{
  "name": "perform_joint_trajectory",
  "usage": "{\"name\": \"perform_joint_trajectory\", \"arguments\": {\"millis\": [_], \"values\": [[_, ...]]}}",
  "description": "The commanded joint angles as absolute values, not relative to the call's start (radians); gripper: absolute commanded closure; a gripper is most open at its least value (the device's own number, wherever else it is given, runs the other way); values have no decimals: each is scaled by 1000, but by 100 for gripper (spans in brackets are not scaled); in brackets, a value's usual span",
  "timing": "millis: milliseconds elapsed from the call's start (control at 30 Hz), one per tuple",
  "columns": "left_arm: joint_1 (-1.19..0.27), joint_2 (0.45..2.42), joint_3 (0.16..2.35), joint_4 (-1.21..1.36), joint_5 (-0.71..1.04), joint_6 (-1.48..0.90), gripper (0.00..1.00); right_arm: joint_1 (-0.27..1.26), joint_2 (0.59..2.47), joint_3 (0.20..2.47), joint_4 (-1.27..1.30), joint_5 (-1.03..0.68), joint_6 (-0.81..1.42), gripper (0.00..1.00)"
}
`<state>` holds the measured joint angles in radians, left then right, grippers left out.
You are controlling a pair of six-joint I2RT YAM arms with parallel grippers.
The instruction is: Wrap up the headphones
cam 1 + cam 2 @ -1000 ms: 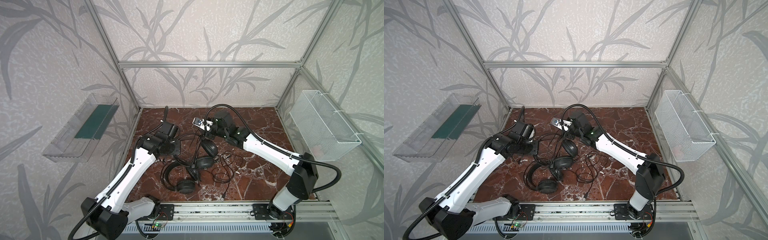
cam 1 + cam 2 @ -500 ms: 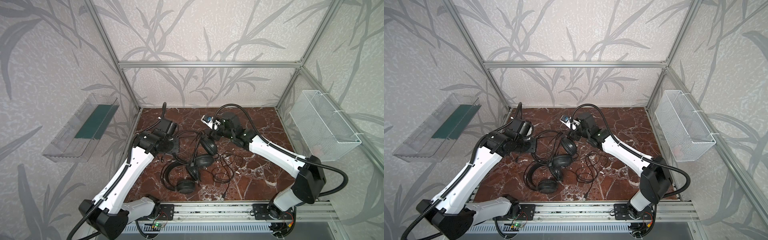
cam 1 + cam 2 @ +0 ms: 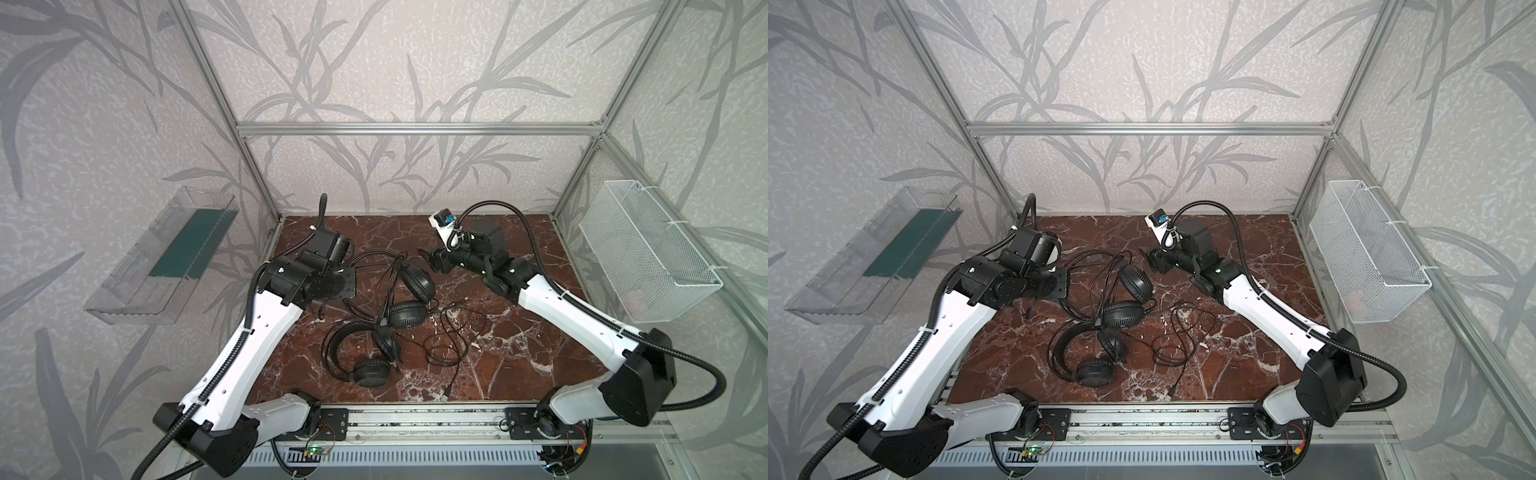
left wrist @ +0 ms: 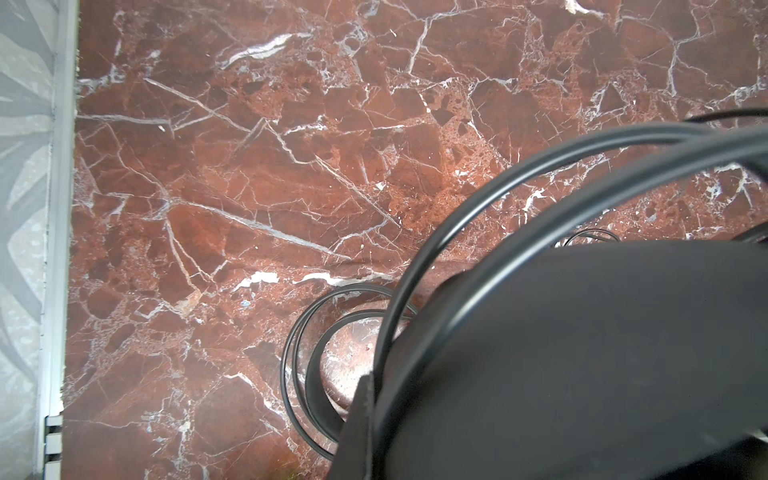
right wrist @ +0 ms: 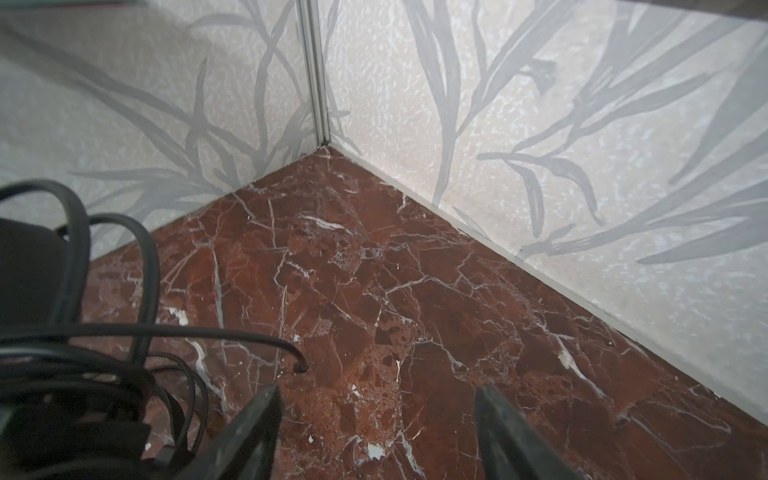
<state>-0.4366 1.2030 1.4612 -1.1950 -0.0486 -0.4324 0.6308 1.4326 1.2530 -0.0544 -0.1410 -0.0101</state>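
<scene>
Two black headphones lie tangled mid-floor. One set (image 3: 409,313) (image 3: 1121,316) has its earcups stacked toward the back. The other set (image 3: 371,372) (image 3: 1094,371) lies nearer the front with its headband (image 3: 332,345) curving left. Loose cable (image 3: 449,332) coils to their right. My left gripper (image 3: 351,284) (image 4: 370,399) is shut on a headphone cable (image 4: 436,249), which loops up from the jaws. A dark blurred mass hides the lower right of that view. My right gripper (image 3: 432,259) (image 5: 378,415) stands open over bare marble behind the headphones, holding nothing. A cable end (image 5: 301,368) lies just beside one finger (image 5: 257,428).
A white mesh basket (image 3: 648,253) hangs on the right wall and a clear plastic shelf (image 3: 166,257) on the left wall. An aluminium rail (image 3: 415,411) runs along the front edge. The back corner post (image 5: 316,83) stands ahead of the right gripper.
The right gripper's jaws have widened and it has drawn back to the right, away from the headphones. The left gripper has shifted slightly toward the back, still shut.
</scene>
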Motion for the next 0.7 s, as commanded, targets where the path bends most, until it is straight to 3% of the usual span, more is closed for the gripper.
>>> {"name": "perform_joint_trajectory", "arguments": {"millis": [0,233,333,467,667], "values": [[-434,1202,1519,-1202,-49,-432,100,602,1366,1227,17,-197,169,25],[-433,1210,1579,-1224,2,-433,100,475,1365,1186,30,-283,361,25],[-433,1212,1605,-1239,48,-424,100,465,1385,1170,40,-293,306,23],[-433,1219,1608,-1262,108,-408,100,467,1437,1158,63,-431,221,23],[-434,1231,1627,-1282,226,-405,100,468,1419,1013,242,-408,59,22]]}}
